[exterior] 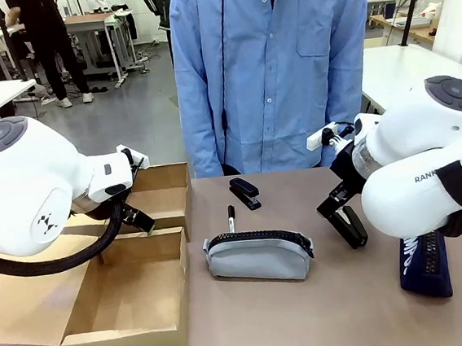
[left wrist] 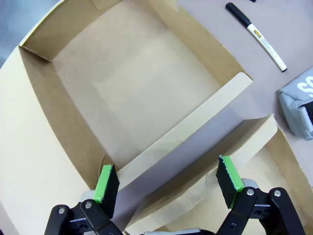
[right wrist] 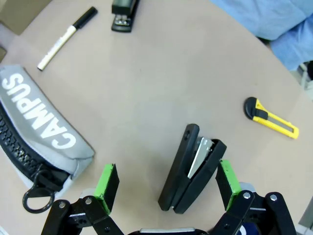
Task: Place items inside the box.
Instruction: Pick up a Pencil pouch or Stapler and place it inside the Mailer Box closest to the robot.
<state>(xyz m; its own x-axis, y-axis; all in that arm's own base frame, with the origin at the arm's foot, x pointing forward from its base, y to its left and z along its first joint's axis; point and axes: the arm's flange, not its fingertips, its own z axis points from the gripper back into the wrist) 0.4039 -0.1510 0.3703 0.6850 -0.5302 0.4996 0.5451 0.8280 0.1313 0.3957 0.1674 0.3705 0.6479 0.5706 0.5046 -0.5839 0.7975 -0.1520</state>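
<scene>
Your right end effector (right wrist: 166,179) hangs wide over a stapler (right wrist: 191,169), left end effector (left wrist: 168,180) wide above the box (left wrist: 132,88). Lower, then close

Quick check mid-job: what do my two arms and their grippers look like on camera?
Both arms are glossy white and rounded, with grey round joint caps. The left arm carries a black ribbed cable and a small black logo; the right arm has dark lettering and a black band. The left gripper and right gripper are black with green pads.
</scene>
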